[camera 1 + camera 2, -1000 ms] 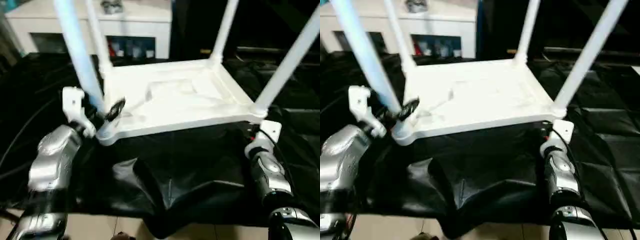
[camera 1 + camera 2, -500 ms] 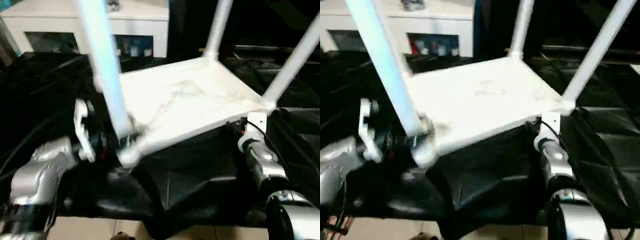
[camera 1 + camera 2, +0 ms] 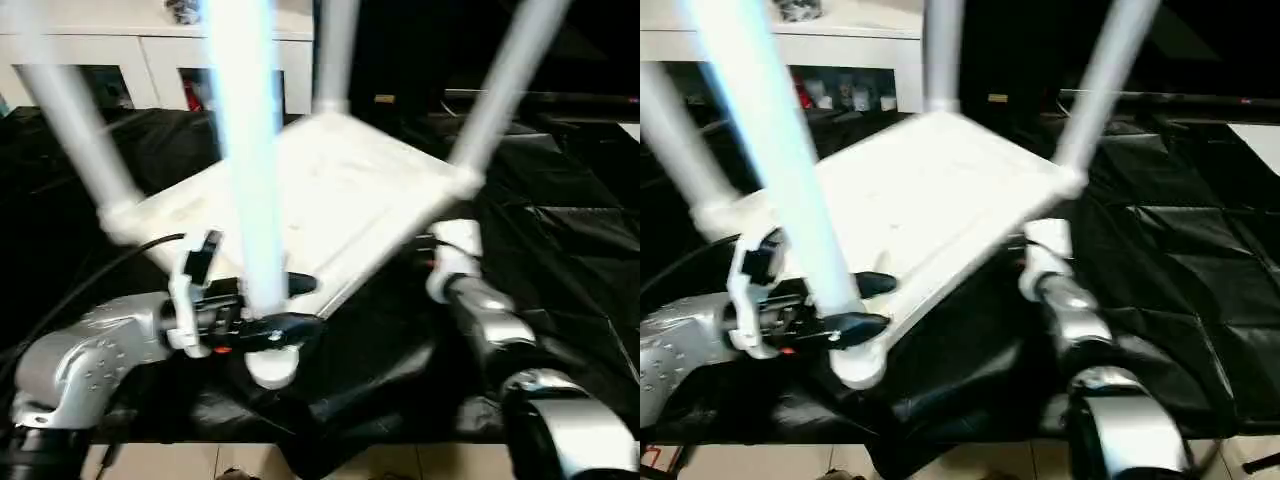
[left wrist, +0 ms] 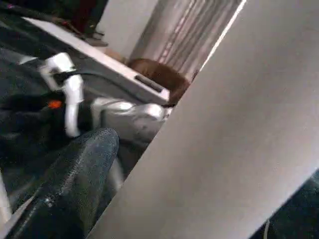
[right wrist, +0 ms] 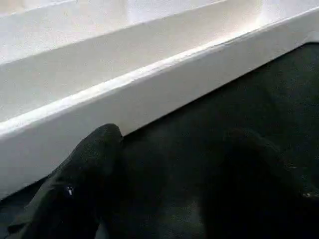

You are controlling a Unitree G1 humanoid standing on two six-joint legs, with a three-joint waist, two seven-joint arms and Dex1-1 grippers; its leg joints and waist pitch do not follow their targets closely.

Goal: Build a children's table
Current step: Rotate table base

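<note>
Our left gripper reaches in level from a bent silver left forearm, black fingers spread and closing round something between them. Our right forearm stretches forward, and its gripper points ahead with its two fingers apart, holding nothing.

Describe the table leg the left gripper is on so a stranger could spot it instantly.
The upside-down white table top lies on black sheeting with four legs pointing up. The leg at the corner nearest the camera is the one: it alone sits between the left gripper's black fingers, at its base.
</note>
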